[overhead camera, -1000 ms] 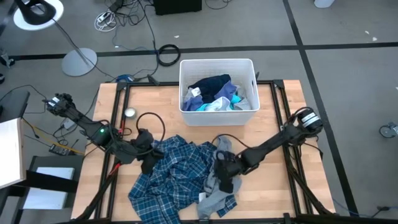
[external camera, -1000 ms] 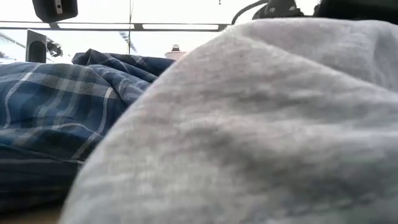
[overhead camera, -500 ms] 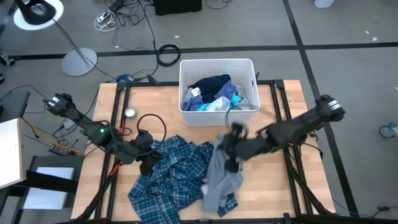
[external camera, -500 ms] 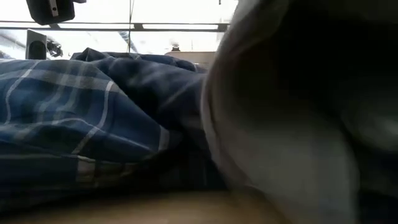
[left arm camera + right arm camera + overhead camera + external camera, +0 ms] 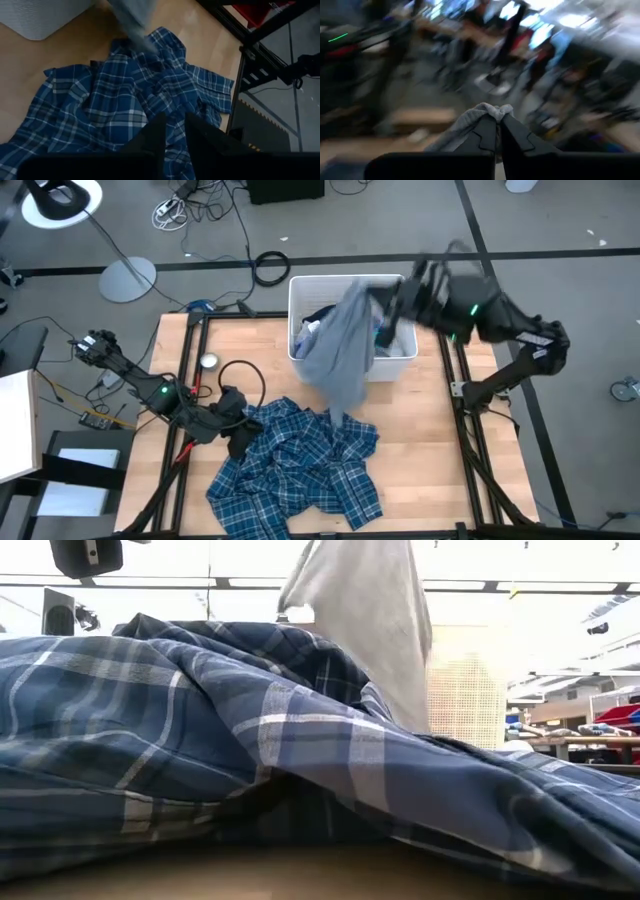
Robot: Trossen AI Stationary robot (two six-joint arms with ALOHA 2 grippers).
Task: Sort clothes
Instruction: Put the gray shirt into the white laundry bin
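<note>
Above the white bin [image 5: 398, 290] at the far edge of the counter [image 5: 430, 410], the right pincer [image 5: 385, 305] is clamped on a bunched corner of the plain grey garment [image 5: 340, 350], which hangs down long and limp, its lower end trailing over the bin's near wall toward the plaid shirt [image 5: 300, 465]. That shirt, blue with white checks, lies crumpled and spread over the near half of the counter. Inside the bin, partly hidden by the hanging cloth, sit a dark navy piece [image 5: 322, 315] and a scrap of bright turquoise [image 5: 383, 337].

Seen from above, the left pincer [image 5: 238, 438] hangs well above the shirt's left edge; its own wrist camera shows the two dark fingers [image 5: 152, 137] standing a narrow gap apart above the plaid folds [image 5: 115, 107], and I cannot tell whether any cloth is caught between them. That same camera catches the grey garment's tail [image 5: 135, 17] dangling over the shirt's far side.

The right wrist camera gives what the overhead one cannot: the fingers [image 5: 487, 135] pressed together with a knot of grey fabric [image 5: 487, 112] pinched at their tips, the room behind smeared.

From counter height, the plaid shirt [image 5: 230, 760] fills nearly the whole foreground as a rumpled mound, and the grey garment [image 5: 370, 620] rises behind it as a pale hanging sheet in front of the bin's perforated wall [image 5: 465, 685]; neither pincer shows there.
</note>
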